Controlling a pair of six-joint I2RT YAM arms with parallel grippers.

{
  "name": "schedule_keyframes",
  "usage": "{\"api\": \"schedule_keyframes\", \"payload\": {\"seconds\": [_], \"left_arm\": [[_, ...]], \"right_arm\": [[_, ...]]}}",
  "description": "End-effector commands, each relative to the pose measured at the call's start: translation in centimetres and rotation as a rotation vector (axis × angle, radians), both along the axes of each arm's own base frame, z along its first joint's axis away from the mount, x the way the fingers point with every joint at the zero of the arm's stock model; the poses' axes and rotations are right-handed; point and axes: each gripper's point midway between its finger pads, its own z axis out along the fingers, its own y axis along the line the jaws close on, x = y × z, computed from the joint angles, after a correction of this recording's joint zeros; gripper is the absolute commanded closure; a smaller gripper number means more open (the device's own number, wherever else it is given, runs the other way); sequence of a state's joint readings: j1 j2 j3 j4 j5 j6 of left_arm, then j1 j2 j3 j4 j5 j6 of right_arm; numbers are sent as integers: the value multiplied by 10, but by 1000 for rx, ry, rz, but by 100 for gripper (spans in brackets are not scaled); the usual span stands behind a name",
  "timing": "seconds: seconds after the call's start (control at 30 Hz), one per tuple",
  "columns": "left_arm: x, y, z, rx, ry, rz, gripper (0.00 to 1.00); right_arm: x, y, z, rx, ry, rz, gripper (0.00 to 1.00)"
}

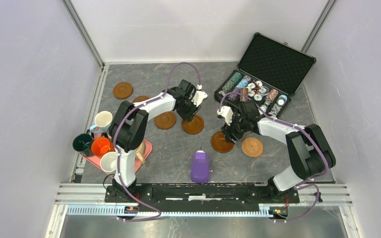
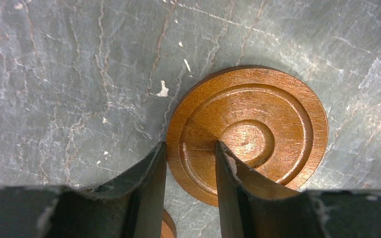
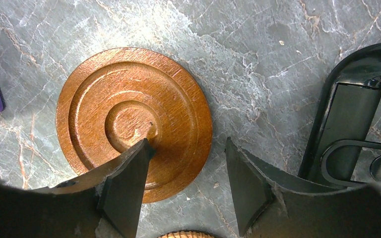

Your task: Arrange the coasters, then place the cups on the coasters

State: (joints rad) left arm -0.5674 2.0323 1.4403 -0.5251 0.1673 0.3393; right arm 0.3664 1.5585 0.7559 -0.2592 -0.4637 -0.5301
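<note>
My left claw (image 2: 190, 145) straddles a dark round wooden coaster (image 2: 258, 119) beyond the purple oblong device (image 1: 200, 167); I cannot tell if it pinches. My right claw (image 3: 188, 144), spread, straddles a matching wooden coaster (image 3: 124, 94) nearer that device.

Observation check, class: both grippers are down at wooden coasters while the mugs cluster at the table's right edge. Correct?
Wrong side: the mugs cluster at the table's left edge, as the top view shows. The left gripper and right gripper are down at wooden coasters.
</note>
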Motion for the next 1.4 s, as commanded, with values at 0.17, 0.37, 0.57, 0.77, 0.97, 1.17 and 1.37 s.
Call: {"api": "schedule_keyframes", "payload": {"seconds": [0.17, 0.37, 0.57, 0.77, 0.97, 1.17, 1.37], "left_arm": [[-51, 28, -24, 110, 133, -63, 58], [-51, 29, -20, 110, 124, -67, 58], [-51, 30, -13, 109, 117, -67, 58], [-47, 27, -5, 99, 107, -61, 53], [-37, 24, 18, 86, 75, -32, 39], [-25, 20, 54, 32, 28, 11, 29], [-28, 22, 81, -29, 28, 31, 20]], "right_arm": [[-41, -16, -25, -74, 145, 27, 36], [-40, -12, -20, -58, 140, 35, 37], [-41, -9, -16, -42, 143, 50, 39], [-42, -7, -14, -33, 145, 57, 37], [-24, 2, 8, 8, 105, 40, 29], [14, 7, 55, 73, 14, -6, 26], [18, -32, 74, 26, -32, -25, 25]]}}
